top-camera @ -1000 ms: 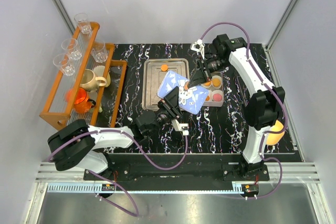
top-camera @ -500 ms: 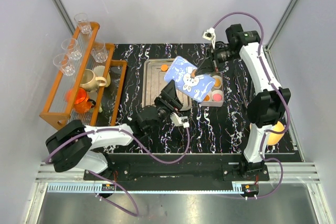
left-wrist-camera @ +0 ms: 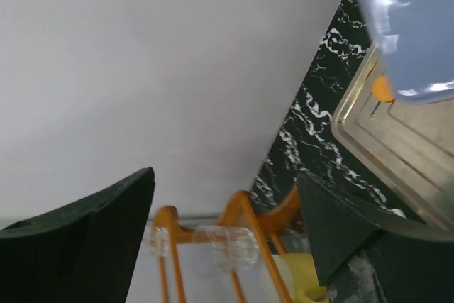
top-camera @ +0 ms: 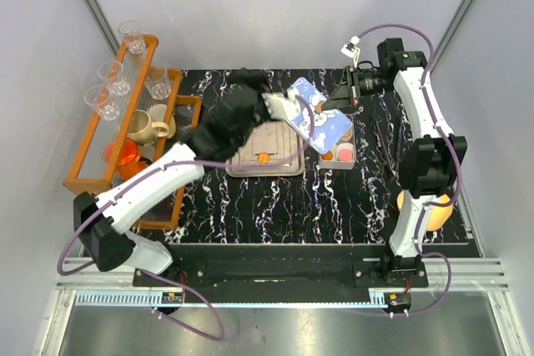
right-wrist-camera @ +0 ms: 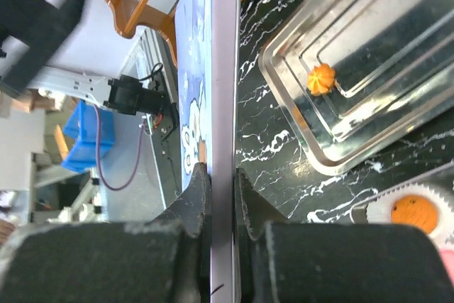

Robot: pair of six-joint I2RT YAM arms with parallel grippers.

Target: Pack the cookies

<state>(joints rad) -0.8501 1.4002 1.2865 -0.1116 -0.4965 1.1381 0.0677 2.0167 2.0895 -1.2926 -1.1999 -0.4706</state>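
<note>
Black marble table [top-camera: 334,206]. The right gripper [right-wrist-camera: 221,175] clamps the edge of a tilted blue lid [top-camera: 319,114]. The left gripper [left-wrist-camera: 225,175] is spread wide and empty above the tray [top-camera: 284,152]. A flower cookie [right-wrist-camera: 320,78] lies in the tray. Other cookies [top-camera: 343,154] sit in cups [right-wrist-camera: 383,207] beside it.

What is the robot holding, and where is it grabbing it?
The right gripper pinches the blue bunny lid by its edge. The left gripper holds nothing.

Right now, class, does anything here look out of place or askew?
Yes: the blue bunny-print lid hangs tilted in the right gripper, and one flower-shaped cookie lies loose on the metal tray.
</note>
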